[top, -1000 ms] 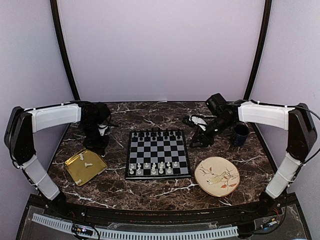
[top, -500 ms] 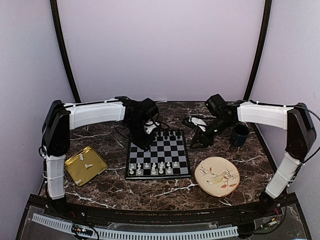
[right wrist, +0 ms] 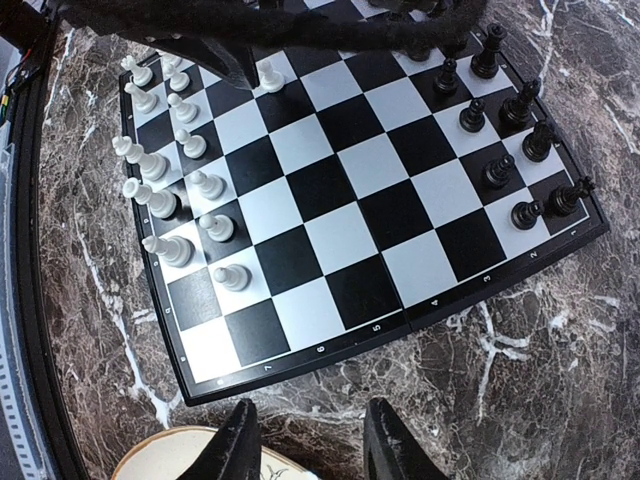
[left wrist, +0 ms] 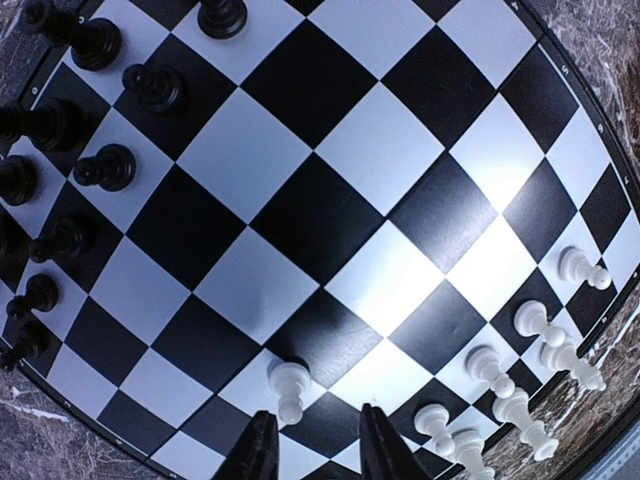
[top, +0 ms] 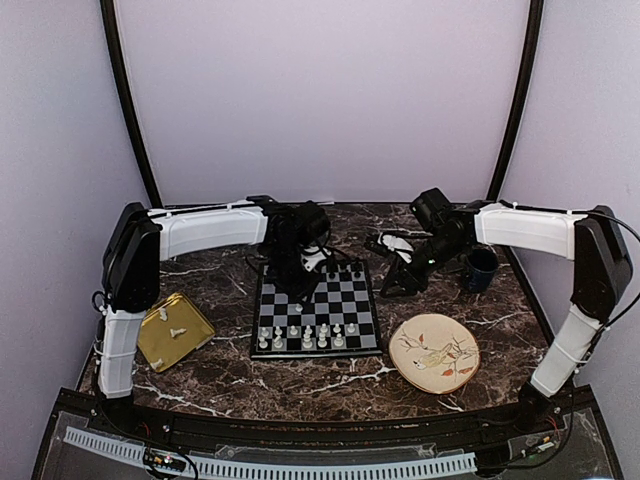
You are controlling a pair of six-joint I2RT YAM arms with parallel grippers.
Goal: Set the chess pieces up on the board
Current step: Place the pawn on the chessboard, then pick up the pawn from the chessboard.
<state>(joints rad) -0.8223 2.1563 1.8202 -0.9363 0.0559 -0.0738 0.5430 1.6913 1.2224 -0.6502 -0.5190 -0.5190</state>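
— What has changed since a second ago?
— The left arm is no longer hanging over the tray (top: 172,330); it is now reaching over the board's (top: 317,310) far left part.
— And from the near side?
— Tray and plate (top: 434,352) are lying on the worktop (top: 300,385), flanking the board. White pieces (top: 305,335) are standing in its two near rows.
— Left hand (left wrist: 315,425)?
— Its fingers are standing narrowly apart, with a white pawn (left wrist: 288,385) upright between the tips, just ahead of those rows.
— Right hand (right wrist: 310,440)?
— It is hovering half open, holding nothing, beside the board's right edge. Black pieces (left wrist: 105,165) are lining the far rows.
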